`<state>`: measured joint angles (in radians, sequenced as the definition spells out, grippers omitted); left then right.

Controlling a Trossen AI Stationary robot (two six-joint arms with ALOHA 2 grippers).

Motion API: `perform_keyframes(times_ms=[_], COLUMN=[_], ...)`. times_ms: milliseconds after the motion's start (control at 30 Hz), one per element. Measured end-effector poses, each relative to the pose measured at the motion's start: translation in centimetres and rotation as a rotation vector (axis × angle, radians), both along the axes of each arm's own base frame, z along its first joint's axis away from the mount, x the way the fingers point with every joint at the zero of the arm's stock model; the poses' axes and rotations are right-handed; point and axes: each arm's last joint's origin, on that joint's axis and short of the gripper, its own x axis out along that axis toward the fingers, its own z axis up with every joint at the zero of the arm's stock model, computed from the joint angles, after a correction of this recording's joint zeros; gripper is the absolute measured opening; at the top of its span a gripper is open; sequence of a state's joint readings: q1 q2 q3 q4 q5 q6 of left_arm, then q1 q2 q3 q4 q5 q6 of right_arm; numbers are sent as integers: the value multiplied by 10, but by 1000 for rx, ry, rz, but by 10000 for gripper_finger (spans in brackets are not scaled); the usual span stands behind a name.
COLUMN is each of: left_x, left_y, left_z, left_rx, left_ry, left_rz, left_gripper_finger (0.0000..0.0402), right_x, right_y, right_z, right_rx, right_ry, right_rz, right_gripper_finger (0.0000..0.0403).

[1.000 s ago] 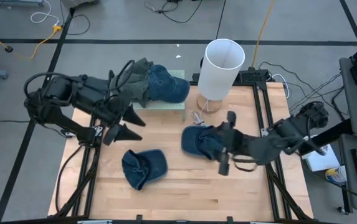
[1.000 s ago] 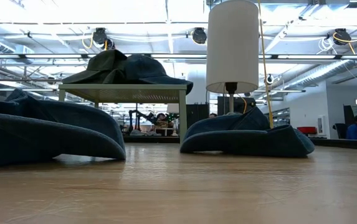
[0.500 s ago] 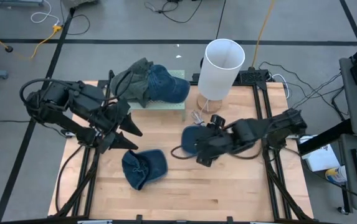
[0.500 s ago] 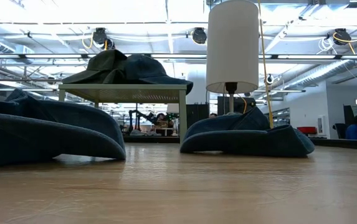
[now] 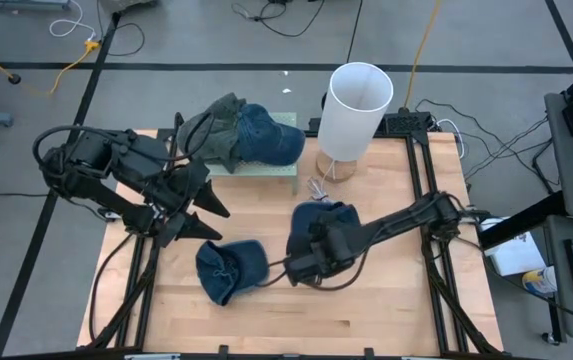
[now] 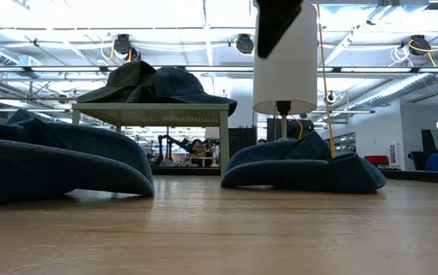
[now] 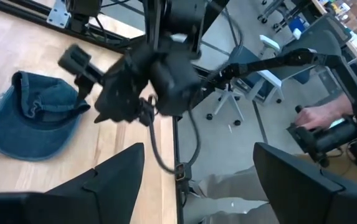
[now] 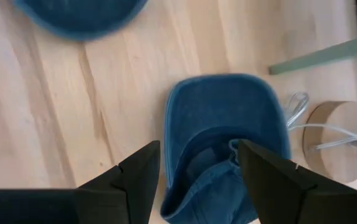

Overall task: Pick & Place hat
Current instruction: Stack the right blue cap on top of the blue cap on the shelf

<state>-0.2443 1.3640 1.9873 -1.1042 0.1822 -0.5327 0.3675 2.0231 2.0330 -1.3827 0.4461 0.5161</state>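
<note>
A blue denim hat (image 5: 323,222) lies brim-down at the table's middle, also seen in the right wrist view (image 8: 225,118) and the low view (image 6: 303,169). A second blue hat (image 5: 231,270) lies near the front left. Two more hats (image 5: 244,135) rest on a small green stand. My right gripper (image 5: 298,268) hangs open above the middle hat's near-left side, pointing steeply down; its fingers (image 8: 198,149) frame the hat without touching it. In the low view only its tip (image 6: 276,27) shows at the top. My left gripper (image 5: 214,222) waits open and raised at the left.
A white lamp (image 5: 358,105) on a round wooden base (image 8: 337,134) with a loose cord stands at the back, right of the green stand (image 5: 266,170). Bare wood stretches along the front edge. A person's hand (image 7: 318,115) shows beyond the table.
My right gripper has come down over the table's middle, tipping from nearly level to steeply downward, and now hangs over the middle hat. Its fingers stay apart. The hats have not moved.
</note>
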Motion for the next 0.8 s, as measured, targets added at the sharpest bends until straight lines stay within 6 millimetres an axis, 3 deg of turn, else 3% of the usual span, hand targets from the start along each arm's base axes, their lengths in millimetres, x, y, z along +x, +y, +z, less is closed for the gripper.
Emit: perform_keyframes(times_ms=[467, 800], left_x=[0, 0], left_y=[0, 0], left_z=[0, 0], left_rx=[28, 37], left_ry=[-14, -18], left_rz=[-15, -18], left_gripper_finger=[286, 284], right_x=[-20, -21], right_y=[18, 2], right_z=[-116, -145], right_rx=[-154, -183], right_ry=[29, 0], right_rz=[83, 82], right_gripper_finger=[210, 210])
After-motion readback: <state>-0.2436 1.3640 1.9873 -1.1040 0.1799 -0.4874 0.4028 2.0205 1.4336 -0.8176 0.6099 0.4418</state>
